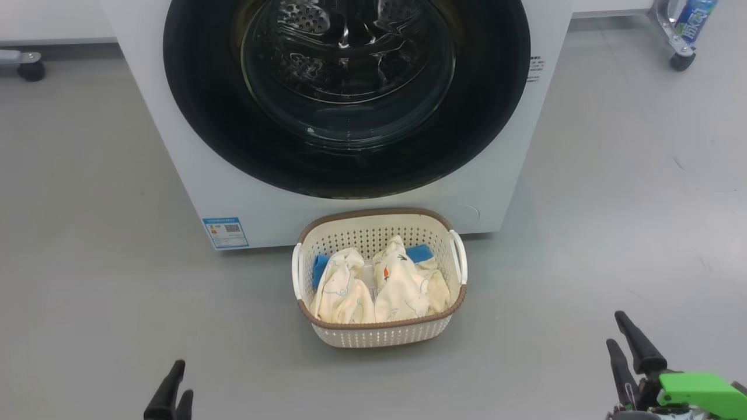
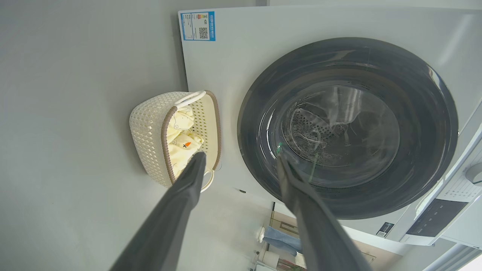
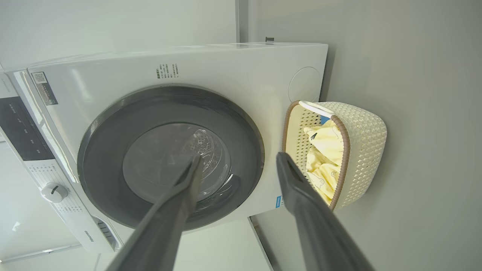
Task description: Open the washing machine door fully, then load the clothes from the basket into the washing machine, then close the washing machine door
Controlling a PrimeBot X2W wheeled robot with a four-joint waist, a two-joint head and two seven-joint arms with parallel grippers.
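The white washing machine stands ahead with its round black-rimmed glass door shut against its front. On the floor just before it sits the cream basket, holding cream-yellow clothes and blue pieces. My left gripper is at the lower left, open and empty, well short of the basket. Low on the right, my right gripper also stands open and empty. In the left wrist view the open left gripper faces the door and basket. The right gripper faces the door and basket.
Grey floor surrounds the washing machine and basket. A wheeled stand's caster is at the far left, and a cart wheel with a bottle above it at the far right. A blue sticker marks the machine's lower corner.
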